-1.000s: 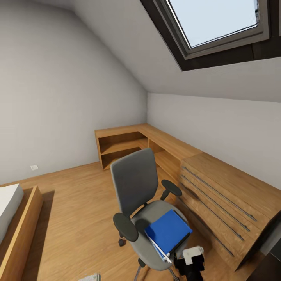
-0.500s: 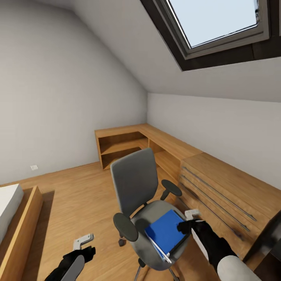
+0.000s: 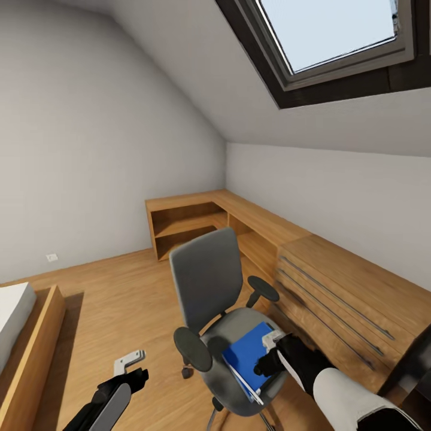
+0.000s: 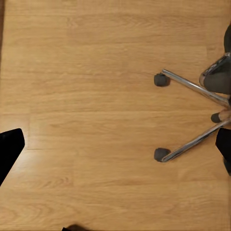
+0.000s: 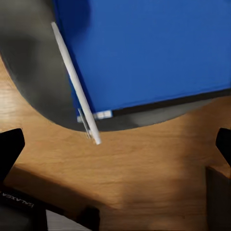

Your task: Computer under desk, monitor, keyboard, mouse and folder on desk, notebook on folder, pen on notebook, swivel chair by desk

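Observation:
The grey swivel chair [image 3: 206,278] stands mid-floor with the blue folder [image 3: 245,354] flat on its seat. A slim white pen-like rod [image 5: 74,82] lies along one edge of the folder [image 5: 149,48]. My right gripper [image 3: 269,346] hovers just over the folder's near right part, not touching it. In the right wrist view its black fingertips [image 5: 10,147] stand far apart, open and empty. My left gripper [image 3: 129,363] hangs open over bare floor left of the chair. Its wrist view looks down at the chair's chrome base [image 4: 192,87] and castors.
Low oak cabinets [image 3: 335,299] with drawers run along the right wall, close behind the chair, and turn into open shelves [image 3: 182,227] at the far corner. An oak bed frame [image 3: 33,353] sits at the left. A dark edge [image 3: 416,359] shows at the bottom right.
My right gripper has moved left from the seat's right edge to over the folder. Both arms rose into view a second ago; the left has since barely shifted.

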